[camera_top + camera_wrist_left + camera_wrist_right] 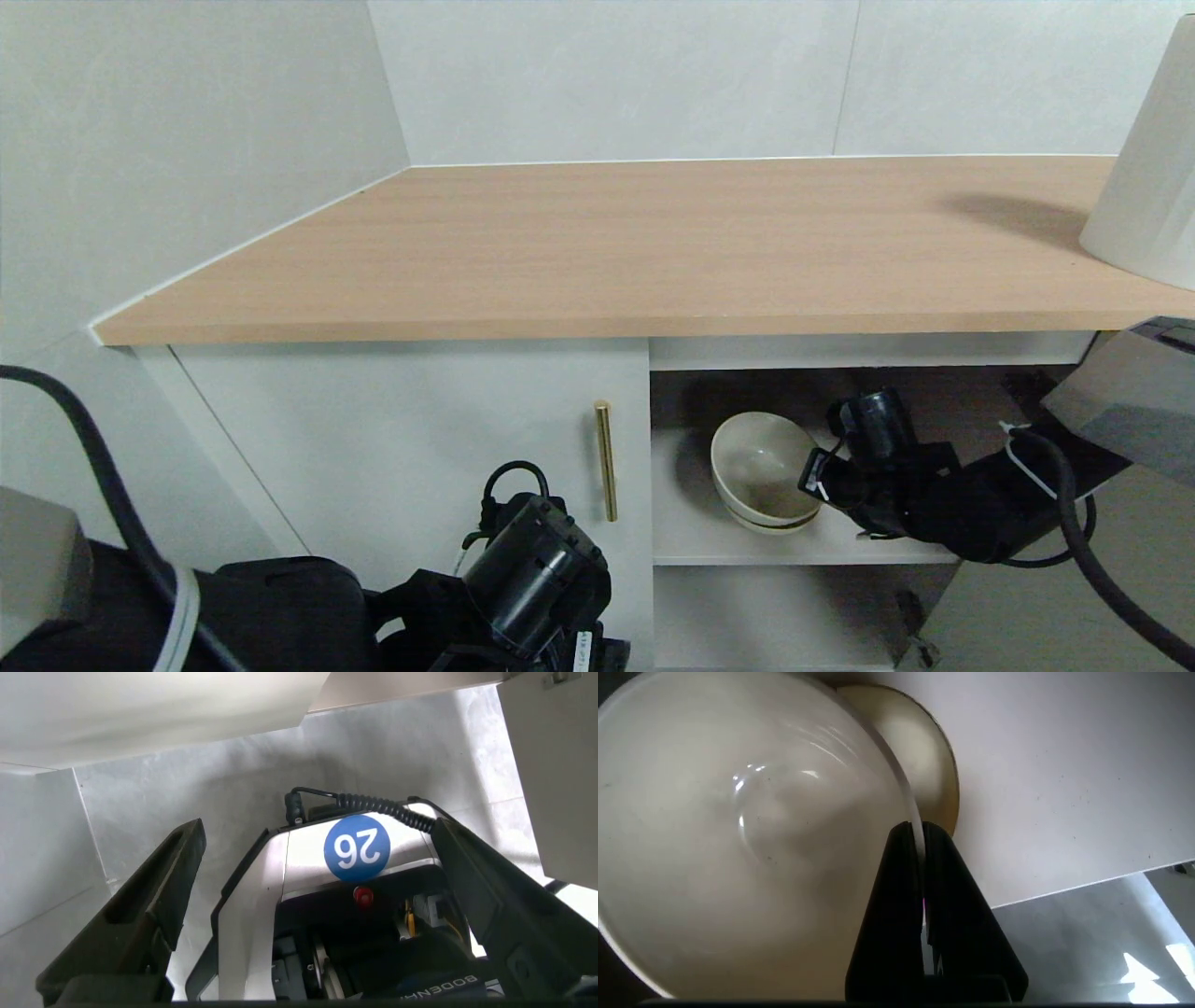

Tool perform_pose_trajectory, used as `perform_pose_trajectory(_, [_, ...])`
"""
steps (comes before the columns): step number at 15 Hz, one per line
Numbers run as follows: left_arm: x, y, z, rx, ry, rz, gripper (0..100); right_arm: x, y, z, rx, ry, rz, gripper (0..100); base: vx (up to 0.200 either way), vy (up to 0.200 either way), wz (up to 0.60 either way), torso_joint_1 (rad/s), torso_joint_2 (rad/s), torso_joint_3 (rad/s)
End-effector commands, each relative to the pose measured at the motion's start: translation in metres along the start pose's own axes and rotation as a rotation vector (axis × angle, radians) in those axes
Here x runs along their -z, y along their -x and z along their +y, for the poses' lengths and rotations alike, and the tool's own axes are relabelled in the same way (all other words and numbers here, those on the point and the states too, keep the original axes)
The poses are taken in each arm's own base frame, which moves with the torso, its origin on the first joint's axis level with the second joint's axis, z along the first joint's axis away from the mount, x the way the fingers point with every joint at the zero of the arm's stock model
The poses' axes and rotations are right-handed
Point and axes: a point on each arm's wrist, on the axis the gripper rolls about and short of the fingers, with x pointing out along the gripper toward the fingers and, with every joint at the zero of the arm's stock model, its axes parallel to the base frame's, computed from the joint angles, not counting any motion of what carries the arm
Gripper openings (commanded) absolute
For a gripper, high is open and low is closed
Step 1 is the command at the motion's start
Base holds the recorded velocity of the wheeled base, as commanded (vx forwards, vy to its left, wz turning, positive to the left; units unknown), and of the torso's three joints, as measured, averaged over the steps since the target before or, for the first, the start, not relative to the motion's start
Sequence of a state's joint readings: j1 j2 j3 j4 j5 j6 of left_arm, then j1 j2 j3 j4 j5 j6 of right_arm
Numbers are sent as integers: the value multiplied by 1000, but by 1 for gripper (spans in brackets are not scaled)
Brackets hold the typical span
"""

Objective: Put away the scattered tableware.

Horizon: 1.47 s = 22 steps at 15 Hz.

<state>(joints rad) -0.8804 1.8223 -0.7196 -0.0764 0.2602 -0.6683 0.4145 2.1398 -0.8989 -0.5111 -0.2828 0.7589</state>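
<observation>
A cream bowl [758,459] is tilted on its side inside the open right cabinet compartment, just above the white shelf [691,546]. My right gripper [820,481] is shut on the bowl's right rim. In the right wrist view a black finger [915,915] pinches the bowl [738,831] at its edge. A second cream dish [773,525] lies on the shelf beneath it, also seen as a rim [934,761] behind the held bowl. My left gripper [318,835] hangs low in front of the shut left door, fingers [149,905] spread wide around nothing.
The wooden countertop [653,243] runs above the cabinet, with a white cone-shaped object [1148,177] at its right end. The left cabinet door [420,448] is shut and has a gold handle [606,460]. A grey open door panel [1120,411] stands right of the compartment.
</observation>
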Motion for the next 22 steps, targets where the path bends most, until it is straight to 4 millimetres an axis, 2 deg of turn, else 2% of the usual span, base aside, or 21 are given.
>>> perform_pose_trajectory(1, [0, 0, 0, -1, 0, 1, 100, -1, -2, 1, 1, -2, -7, 0, 0, 0, 0, 0, 0, 0])
perform_pose_trajectory(10, [0, 0, 0, -1, 0, 1, 100, 3, -13, -2, 52, 8, -23, 0, 0, 0, 0, 0, 0, 0])
perform_pose_trajectory(11, [0, 0, 0, -1, 0, 1, 100, 3, -13, -2, 53, 9, -22, 100, 0, 0, 0, 0, 0, 0])
perform_pose_trajectory(17, [0, 0, 0, 0, 0, 0, 100, 2, -9, -1, 46, 12, -26, 100, 0, 0, 0, 0, 0, 0])
perform_pose_trajectory(19, [0, 2, 1, -2, 0, 0, 100, -2, 9, -2, 25, 38, -25, 100, 0, 0, 0, 0, 0, 0])
perform_pose_trajectory(22, [-2, 11, 4, 0, -1, -12, 100, 9, 61, 1, -141, 198, 56, 100, 0, 0, 0, 0, 0, 0])
